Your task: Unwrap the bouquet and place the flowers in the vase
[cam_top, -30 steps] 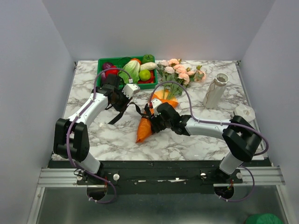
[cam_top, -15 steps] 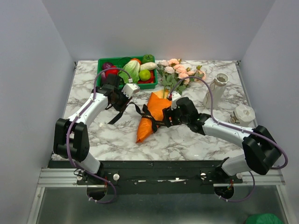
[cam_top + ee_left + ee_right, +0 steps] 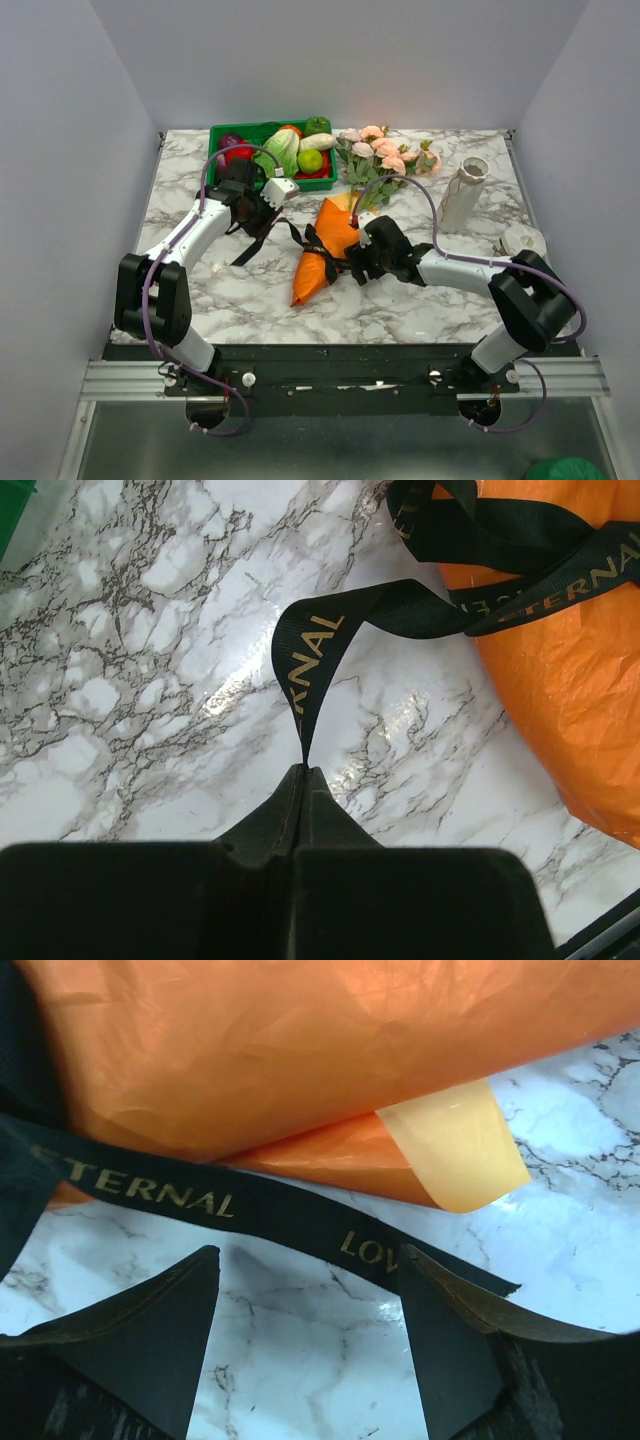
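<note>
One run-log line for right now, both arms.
left gripper: shut on ribbon | right gripper: open, at ribbon by orange paper | flowers: lying down, stems wrapped | vase: upright, no flowers

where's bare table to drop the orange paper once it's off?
Biggest bare marble: near left, between the left arm and the orange paper. Also the near strip in front of the right arm. Crowded: far edge (green tray, roses, vase) and centre, where the ribbon runs from the left end effector past the right end effector.

Bouquet [image 3: 335,222] lies mid-frame on table [image 3: 220,290]; tray [image 3: 255,128] behind it, upper left; vase [image 3: 461,195] stands right; roll [image 3: 523,240] at right edge.
</note>
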### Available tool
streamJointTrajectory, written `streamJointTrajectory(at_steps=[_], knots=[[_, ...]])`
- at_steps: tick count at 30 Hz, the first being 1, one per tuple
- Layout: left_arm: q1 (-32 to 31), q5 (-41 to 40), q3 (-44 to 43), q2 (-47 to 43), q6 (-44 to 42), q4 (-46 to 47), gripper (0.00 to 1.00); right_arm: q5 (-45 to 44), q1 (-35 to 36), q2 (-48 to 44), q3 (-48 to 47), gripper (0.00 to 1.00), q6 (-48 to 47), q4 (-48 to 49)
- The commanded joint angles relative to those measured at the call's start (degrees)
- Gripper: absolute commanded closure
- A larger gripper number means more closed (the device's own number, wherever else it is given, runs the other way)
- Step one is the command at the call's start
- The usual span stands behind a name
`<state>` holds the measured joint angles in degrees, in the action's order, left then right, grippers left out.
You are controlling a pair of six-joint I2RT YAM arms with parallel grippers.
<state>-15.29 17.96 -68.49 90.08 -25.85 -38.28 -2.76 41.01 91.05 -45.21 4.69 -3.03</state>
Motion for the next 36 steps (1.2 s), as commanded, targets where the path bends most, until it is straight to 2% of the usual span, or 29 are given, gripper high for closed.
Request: streamJointTrajectory(at_steps=[1,10,19,25,32,36], knots=[[0.17,-0.03,-1.74,0.79,0.45,0.4,0.97,-5.14,1.34,2.64,-2.77,0.21,-1.96,0.74],[0.17,0.15,-1.56,1.15,0.27,0.4,0.97,-8.22,5.91,4.93,-4.36,0.23,-7.24,5.13],[0.08,0.59,-2.17,2.2,0.27,-0.12,0.96,-10.24,6.36,7.57,-6.03,0.3,-8.64,7.33],[0.08,0.5,-2.53,2.29,-0.08,-0.57,0.96,-9.01,6.36,7.22,-4.63,0.52,-7.85,8.47],[0.08,0.24,-2.35,1.85,-0.08,-0.74,0.96,-9.1,6.62,1.6,-0.24,0.99,-4.87,8.21],[0.08,0.41,-2.35,0.89,0.09,-1.0,0.96,-11.29,6.62,-3.14,1.0,0.99,-1.53,6.64]])
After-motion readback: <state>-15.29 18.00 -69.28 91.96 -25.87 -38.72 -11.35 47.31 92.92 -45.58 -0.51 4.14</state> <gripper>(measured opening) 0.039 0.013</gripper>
